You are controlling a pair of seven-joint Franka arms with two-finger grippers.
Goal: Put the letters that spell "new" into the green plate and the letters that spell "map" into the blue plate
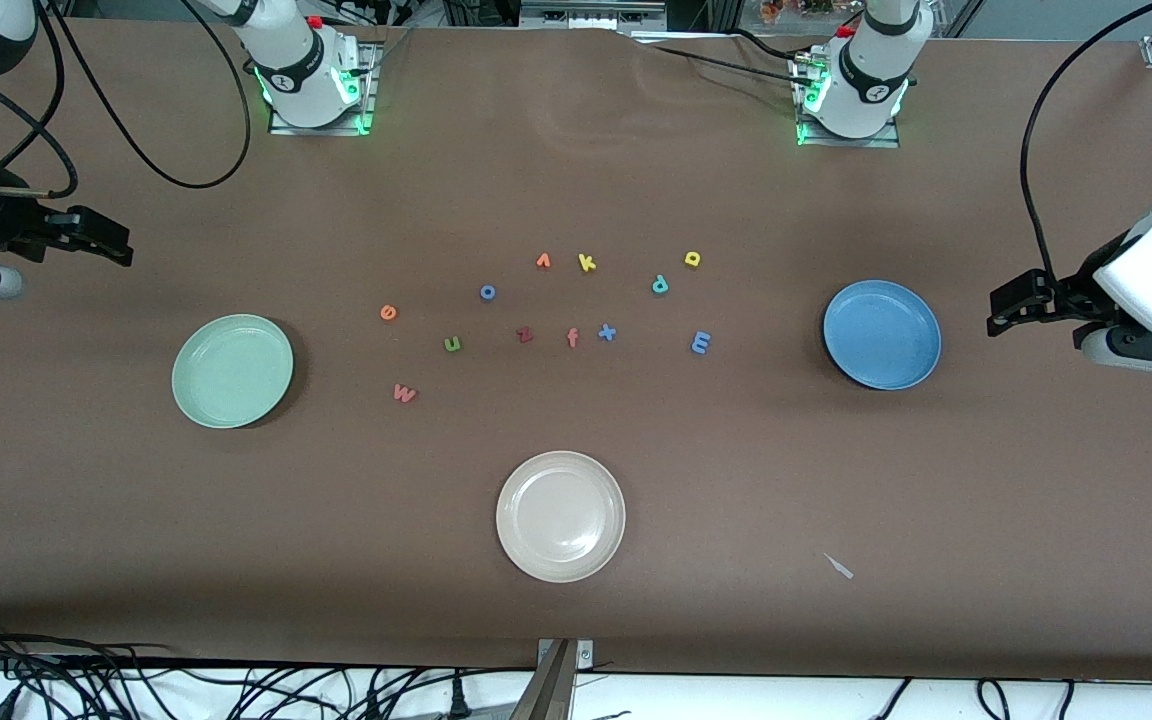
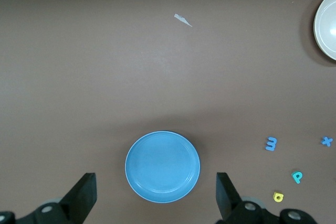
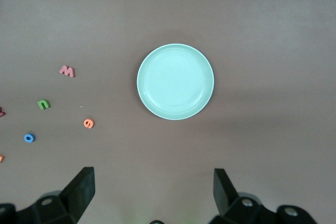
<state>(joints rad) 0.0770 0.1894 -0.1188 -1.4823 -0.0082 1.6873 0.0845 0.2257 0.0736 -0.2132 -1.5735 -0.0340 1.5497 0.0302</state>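
Observation:
The empty green plate [image 1: 232,371] [image 3: 175,81] lies toward the right arm's end. Beside it are the orange "e" [image 1: 388,312] [image 3: 88,123], green "n" [image 1: 452,344] [image 3: 43,104] and pink "w" [image 1: 404,393] [image 3: 66,71]. The empty blue plate [image 1: 881,334] [image 2: 163,167] lies toward the left arm's end, with the blue "m" [image 1: 700,343] [image 2: 271,144], teal "p" [image 1: 660,284] [image 2: 297,177] and yellow "a" [image 1: 692,259] [image 2: 279,197] beside it. My right gripper [image 1: 116,243] [image 3: 152,179] and left gripper [image 1: 1004,305] [image 2: 156,182] hang open and empty at the table's ends.
A cream plate [image 1: 560,516] sits nearer the front camera than the letters. Among the letters lie a blue "o" [image 1: 487,292], dark red "z" [image 1: 524,335], orange "f" [image 1: 572,338], blue "x" [image 1: 607,332] and yellow "k" [image 1: 587,262]. A white scrap [image 1: 839,566] lies near the front edge.

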